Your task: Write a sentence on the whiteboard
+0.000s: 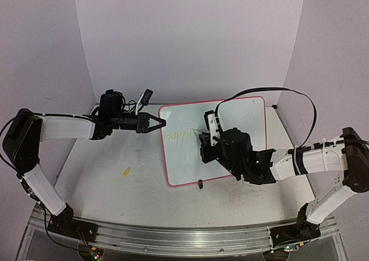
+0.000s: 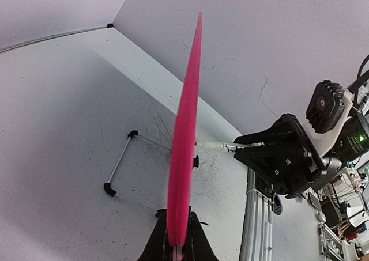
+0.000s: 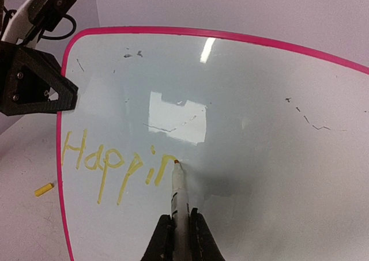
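Whiteboard (image 1: 242, 123), pink-rimmed, is found right of centre on the scuffed white tabletop (image 1: 98, 197); we cannot tell whether it lies flat or is propped.

Working from the left, the left end effector (image 1: 161, 123) reaches in from that side and is clamped on the board's left rim. The left wrist view confirms this, showing the rim edge-on between its fingers (image 2: 199, 246).

On the tabletop near the board's left edge, apart from it, lies a small yellow object (image 1: 125, 171).

Just inside the left rim we read the sentence (image 3: 115, 160), which stands at "Happin" in yellow letters. A small black clip foot (image 1: 199, 184) shows at the board's near rim.

At the last letter the tip of a marker (image 3: 179, 197) touches the board surface. The right end effector (image 3: 176, 238) is closed around the marker's barrel and sits over the middle of the board.
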